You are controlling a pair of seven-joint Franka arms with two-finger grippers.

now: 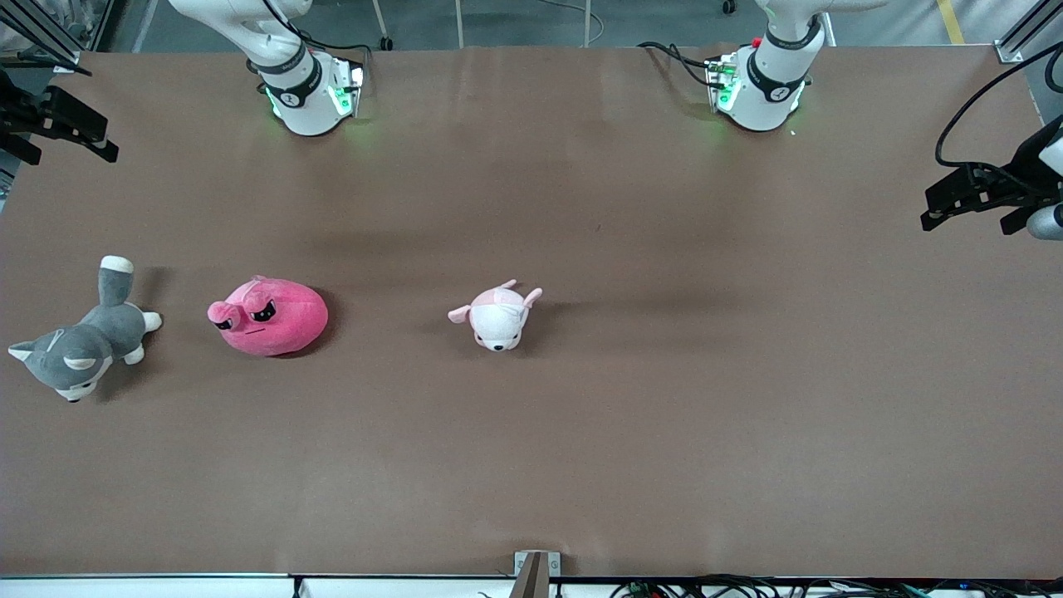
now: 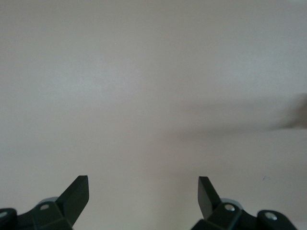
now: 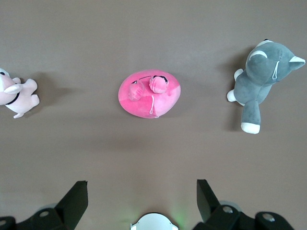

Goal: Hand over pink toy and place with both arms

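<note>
Front view, worktop (image 1: 631, 432): brown and flat, with three plush toys in a loose row at about the same nearness to the front camera.
Front view, pink toy (image 1: 270, 316): it lies on the worktop toward my right arm's end, between the grey husky (image 1: 83, 345) and the pale puppy (image 1: 498, 316), touching neither.
Front view, my right gripper (image 1: 71, 133): a black shape at the picture's edge by my right arm's end, up in the air over the worktop's edge, well apart from the pink toy. From here I cannot judge its fingers.
Front view, my left gripper (image 1: 976, 203): a black shape at my left arm's end, over the worktop's edge, well apart from all three toys.
Left wrist view, my left fingers (image 2: 76, 194): spread wide with nothing between them. Under them I see only bare pale worktop (image 2: 144, 96) with a faint shadow streak.
Right wrist view, my right fingers (image 3: 74, 199): spread wide, holding nothing.
Right wrist view, pink toy (image 3: 149, 93): ahead of my right fingers and roughly in line with the gap between them, lying on the worktop (image 3: 144, 158) below, not touching them.
Right wrist view, other toys: the grey husky (image 3: 261, 81) sits off toward one finger's side, and the pale puppy (image 3: 17, 96) is at the frame's edge toward the other finger's side.
</note>
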